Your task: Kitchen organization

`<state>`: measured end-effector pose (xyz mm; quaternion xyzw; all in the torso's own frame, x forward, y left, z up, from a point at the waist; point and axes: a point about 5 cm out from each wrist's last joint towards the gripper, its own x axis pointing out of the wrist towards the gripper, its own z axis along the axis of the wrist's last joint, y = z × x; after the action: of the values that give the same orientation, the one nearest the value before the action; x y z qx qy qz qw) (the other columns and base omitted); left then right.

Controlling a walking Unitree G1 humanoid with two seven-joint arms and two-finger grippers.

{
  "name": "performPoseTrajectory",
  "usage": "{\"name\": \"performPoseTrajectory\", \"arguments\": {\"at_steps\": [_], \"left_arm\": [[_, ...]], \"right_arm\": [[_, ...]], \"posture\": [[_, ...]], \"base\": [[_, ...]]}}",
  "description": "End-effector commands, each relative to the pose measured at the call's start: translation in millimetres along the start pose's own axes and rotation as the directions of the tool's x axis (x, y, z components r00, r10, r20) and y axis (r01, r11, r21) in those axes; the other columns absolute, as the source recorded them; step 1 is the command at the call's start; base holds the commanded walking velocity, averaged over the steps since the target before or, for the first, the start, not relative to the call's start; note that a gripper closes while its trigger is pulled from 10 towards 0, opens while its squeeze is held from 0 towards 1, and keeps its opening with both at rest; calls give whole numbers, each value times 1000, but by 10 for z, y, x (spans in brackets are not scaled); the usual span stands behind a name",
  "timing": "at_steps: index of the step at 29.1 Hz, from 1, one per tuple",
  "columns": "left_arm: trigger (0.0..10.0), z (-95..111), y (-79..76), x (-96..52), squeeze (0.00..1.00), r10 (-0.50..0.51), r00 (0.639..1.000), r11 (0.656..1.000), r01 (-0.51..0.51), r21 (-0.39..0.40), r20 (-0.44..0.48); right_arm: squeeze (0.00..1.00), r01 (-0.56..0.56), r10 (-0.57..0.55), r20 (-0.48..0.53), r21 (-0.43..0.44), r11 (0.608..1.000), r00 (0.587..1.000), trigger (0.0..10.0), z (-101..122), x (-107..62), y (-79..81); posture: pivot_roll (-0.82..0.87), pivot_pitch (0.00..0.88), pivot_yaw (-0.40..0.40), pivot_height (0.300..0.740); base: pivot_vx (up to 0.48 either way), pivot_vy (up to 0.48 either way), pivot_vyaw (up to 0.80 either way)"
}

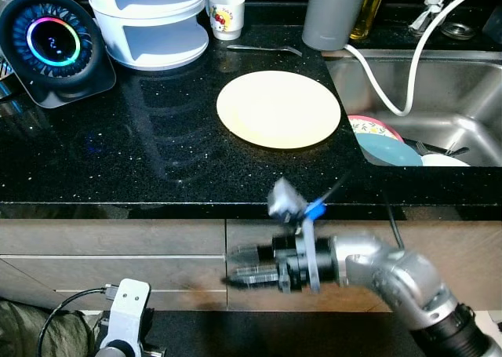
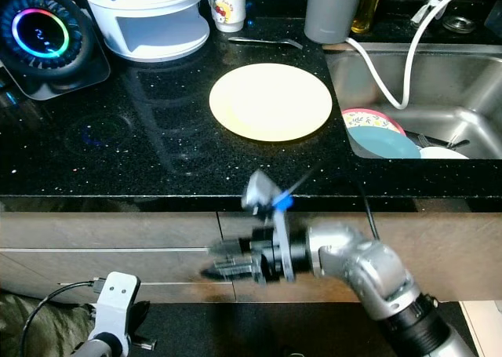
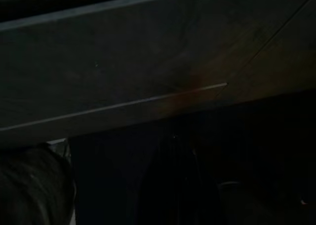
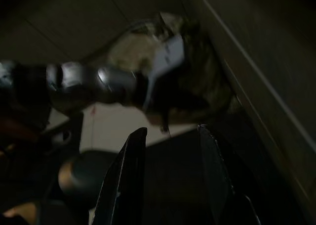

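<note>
Eye views: saw a yellow plate (image 1: 278,108) lying flat on the black counter (image 1: 118,161), just left of the sink (image 1: 439,98) with bowls (image 1: 388,145) inside. Noted a cup (image 1: 226,15), a white container (image 1: 149,20) and a glowing speaker (image 1: 53,47) at the back. Found the right gripper (image 1: 243,267) below the counter edge, before the drawers (image 1: 110,251), blurred, pointing left, holding nothing.

Left wrist view: dark; made out drawer fronts and some cloth. Could not tell the left fingers' state.

Right wrist view: showed two black fingers (image 4: 123,180) narrowly apart, empty.
</note>
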<state>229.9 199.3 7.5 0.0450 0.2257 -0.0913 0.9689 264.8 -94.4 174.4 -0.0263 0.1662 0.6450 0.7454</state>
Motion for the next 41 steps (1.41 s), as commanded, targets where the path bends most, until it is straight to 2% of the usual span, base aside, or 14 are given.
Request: {"name": "performPoseTrajectory", "arguments": {"at_steps": [1,9,12,15,18,21,23,25,28,30,32,34,36,41], "left_arm": [[10000,-132,17,-45,0,3,999,1000,-3,2,-49],[10000,-162,-7,-36,0,-5,998,1000,6,8,-67],[10000,-170,-5,-30,0,-6,997,1000,6,11,-74],[10000,-153,2,-7,0,1,997,1000,0,15,-72],[10000,-124,-8,36,0,6,998,1000,-5,15,-67],[10000,-110,-25,76,0,14,998,1000,-14,7,-68],[10000,-110,-32,94,0,19,997,1000,-19,-4,-72],[10000,-111,-34,104,0,21,997,1000,-21,-8,-73],[10000,-153,-38,161,0,31,994,998,-36,-49,-106],[10000,-153,-38,161,0,31,994,998,-36,-49,-106],[10000,-214,-16,225,0,74,985,984,-97,-149,-153],[10000,-323,-36,267,0,72,970,974,-119,-195,-232],[10000,-440,-83,260,0,40,952,984,-90,-154,-304],[10000,-525,-107,229,0,10,941,990,-56,-126,-339]], "right_arm": [[0,36,-33,-72,46,998,997,10000,-241,3,-22],[0,262,-214,-276,151,953,937,10000,-913,-35,-169],[0,358,-284,-359,160,920,889,10000,-1175,-42,-210],[0,503,-399,-419,173,847,815,10000,-1440,-3,-273],[0,665,-544,-459,148,732,702,10000,-1657,12,-361],[0,817,-658,-517,164,552,548,10000,-1835,-52,-441],[0,870,-695,-543,155,469,471,10000,-1908,-99,-465],[0,888,-710,-549,152,434,441,10000,-1939,-114,-477],[0,943,-742,-582,230,240,331,10000,-2084,-202,-475],[0,943,-742,-582,230,240,331,10000,-2084,-202,-475],[0,963,-736,-629,237,125,250,10000,-2206,-259,-435],[0,975,-732,-649,199,101,209,10000,-2285,-266,-393],[0,981,-728,-660,169,94,183,10000,-2334,-264,-365],[0,982,-724,-665,149,114,185,10000,-2360,-247,-347]], "posture": [[-6,249,16,740],[-6,249,16,740],[-5,258,16,740],[-5,258,16,740],[0,257,17,740],[6,247,18,740],[6,241,19,740],[6,241,19,740],[10,232,19,740],[10,232,19,740],[14,211,17,740],[9,199,11,740],[1,199,5,740],[-3,198,5,740]], "base": [[0,0,0],[0,0,0],[0,0,0],[0,0,0],[0,0,0],[0,0,0],[0,0,0],[0,0,0],[0,0,0],[0,0,0],[0,0,0],[0,0,0],[0,0,0],[0,0,0]]}}
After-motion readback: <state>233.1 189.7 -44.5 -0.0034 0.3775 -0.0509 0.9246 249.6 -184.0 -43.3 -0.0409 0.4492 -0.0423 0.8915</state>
